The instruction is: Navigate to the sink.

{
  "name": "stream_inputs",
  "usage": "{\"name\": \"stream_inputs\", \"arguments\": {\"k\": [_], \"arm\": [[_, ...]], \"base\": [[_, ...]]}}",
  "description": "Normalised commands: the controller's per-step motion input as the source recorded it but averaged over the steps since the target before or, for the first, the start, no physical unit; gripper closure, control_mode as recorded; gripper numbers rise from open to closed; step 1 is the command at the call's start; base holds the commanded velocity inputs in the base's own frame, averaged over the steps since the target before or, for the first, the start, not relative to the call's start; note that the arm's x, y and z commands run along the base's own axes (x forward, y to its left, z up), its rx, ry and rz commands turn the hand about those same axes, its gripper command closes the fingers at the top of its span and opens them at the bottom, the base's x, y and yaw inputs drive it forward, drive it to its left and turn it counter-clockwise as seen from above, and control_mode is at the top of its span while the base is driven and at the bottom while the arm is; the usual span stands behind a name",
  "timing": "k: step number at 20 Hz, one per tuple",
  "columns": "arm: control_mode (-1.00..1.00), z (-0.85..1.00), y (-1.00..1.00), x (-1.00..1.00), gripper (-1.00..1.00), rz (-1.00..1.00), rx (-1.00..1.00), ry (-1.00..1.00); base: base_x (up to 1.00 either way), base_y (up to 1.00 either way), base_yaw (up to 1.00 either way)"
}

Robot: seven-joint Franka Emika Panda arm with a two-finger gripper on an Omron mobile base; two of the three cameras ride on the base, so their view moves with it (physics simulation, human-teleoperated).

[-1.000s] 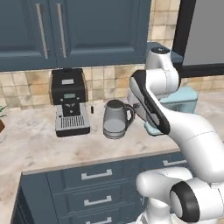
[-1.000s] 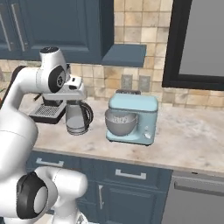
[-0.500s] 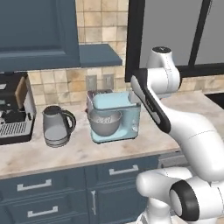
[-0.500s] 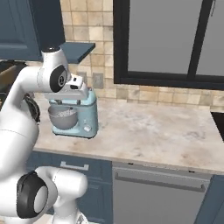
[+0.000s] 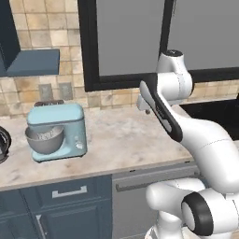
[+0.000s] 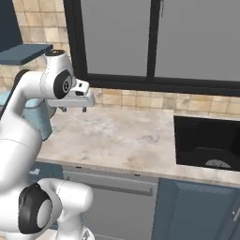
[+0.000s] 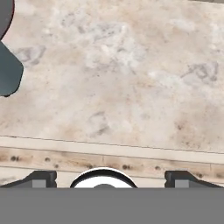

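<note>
The sink [image 6: 206, 140] is a black recessed basin in the marble counter at the right of the right base view, with part of its round drain [image 6: 218, 163] showing. Its dark corner [image 5: 219, 112] also sits at the right edge of the left base view, behind my arm. My gripper [image 6: 72, 109] hangs above the counter, well left of the basin, pointing down. In the hand view its fingertips [image 7: 41, 178] stand far apart over bare marble, open with nothing between them. The gripper [image 5: 146, 110] hovers near the counter's front edge.
A light blue stand mixer [image 5: 55, 131] with a steel bowl stands on the counter [image 5: 121, 140] to the left. A dark-framed window [image 6: 154, 42] runs behind the counter. Below the counter are a grey dishwasher front [image 5: 144, 196] and blue cabinet drawers [image 5: 65, 205].
The whole picture has slid left: the base has driven right along the counter. The coffee machine and most of the kettle have left the views, and the black sink has come in at the right.
</note>
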Motion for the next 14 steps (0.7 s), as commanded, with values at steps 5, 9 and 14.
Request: {"name": "stream_inputs", "arguments": {"k": [5, 9, 14], "arm": [[1.0, 0.0, 0.0, 0.0, -1.0, 0.0, 0.0, 0.0], [1.0, 0.0, 0.0, 0.0, -1.0, 0.0, 0.0, 0.0], [1.0, 0.0, 0.0, 0.0, -1.0, 0.0, 0.0, 0.0]], "base": [[0.0, -1.0, 0.0], [0.0, -1.0, 0.0], [0.0, -1.0, 0.0]]}}
